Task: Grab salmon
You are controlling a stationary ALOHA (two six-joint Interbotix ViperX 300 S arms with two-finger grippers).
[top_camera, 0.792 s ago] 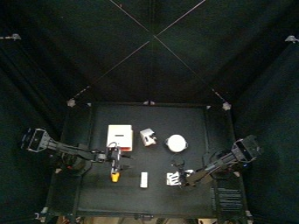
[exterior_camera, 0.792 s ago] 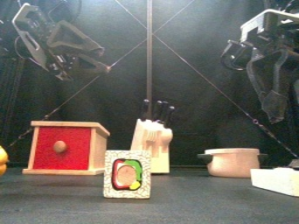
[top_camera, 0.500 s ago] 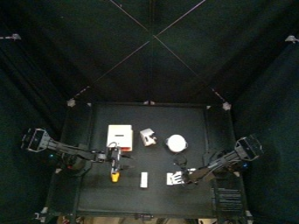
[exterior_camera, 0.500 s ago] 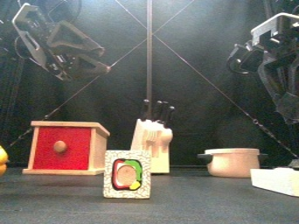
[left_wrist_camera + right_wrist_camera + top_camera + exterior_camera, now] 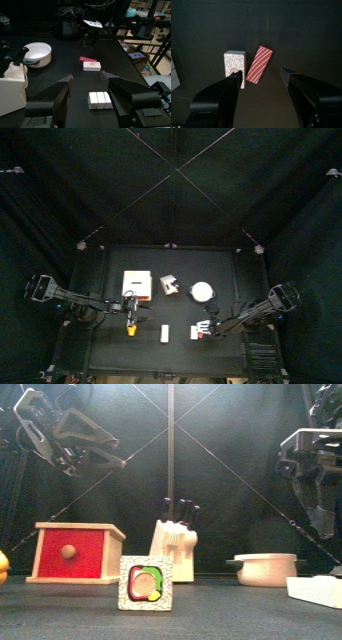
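A: Containers first?

B: White bowl (image 5: 37, 52) at left of left wrist view, inside plain white as far as seen. Wooden box (image 5: 76, 552) at lower left of front view, red drawer shut, contents hidden. Knife block (image 5: 174, 549) just right of it, dark handles poking from the top. Open white pot (image 5: 265, 568) at lower right, contents hidden there.

A: Salmon?

B: On the table (image 5: 230, 263), low and right of centre in top view. Salmon (image 5: 259, 64) at centre of right wrist view: red striped slab beside a pale speckled block. Lying flat.

A: Tools?

B: Right gripper (image 5: 260, 73) spread wide, empty, fingertips either side of the salmon's near end, contact not seen. Left gripper (image 5: 87, 76) likewise splayed, holding nothing, over plain white bars (image 5: 101, 99).

A: Anything hard to make out?

B: Plenty. Top view too small: salmon (image 5: 201, 331) only a red speck beside the right arm's tip. Yellow-orange piece (image 5: 3, 566) cut by left edge of front view. White block (image 5: 318, 589) cut by right edge. Right arm clipped at top of front view, jaws partly seen there. Salmon not found in front view. Rolled slice (image 5: 144, 582) upright in foreground, low and left of centre, green and red filling facing the camera.
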